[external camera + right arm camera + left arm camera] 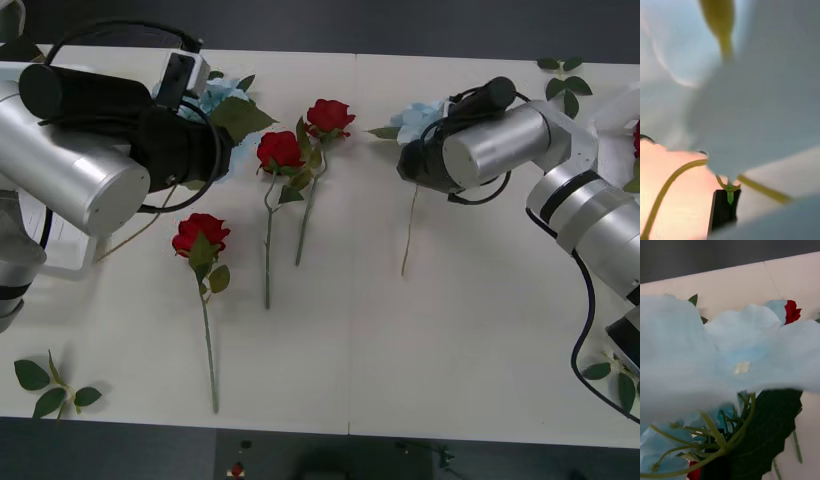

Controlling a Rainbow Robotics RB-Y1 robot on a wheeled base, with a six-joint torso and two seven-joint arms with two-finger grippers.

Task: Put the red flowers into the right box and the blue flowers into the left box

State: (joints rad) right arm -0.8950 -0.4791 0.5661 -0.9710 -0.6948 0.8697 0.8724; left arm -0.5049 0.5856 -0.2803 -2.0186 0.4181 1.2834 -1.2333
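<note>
Three red flowers lie on the white table: one (201, 234) at the left, two (280, 150) (330, 117) side by side in the middle. A bit of red (636, 138) shows at the right edge by the right box (616, 108). My left gripper (203, 120) sits over a blue flower (222, 96) at the back left; its petals (715, 363) and a dark leaf (771, 427) press close to the wrist camera. My right gripper (418, 160) is down on another blue flower (420, 118), whose petals (763, 112) lie against the camera. The left box (68, 268) peeks out under the left arm.
Loose green leaf sprigs lie at the front left (50, 385), the back right (565, 85) and the front right (615, 380). The blue flower's thin stem (408, 240) trails toward the table's front. The table's near edge (350, 432) runs across the bottom.
</note>
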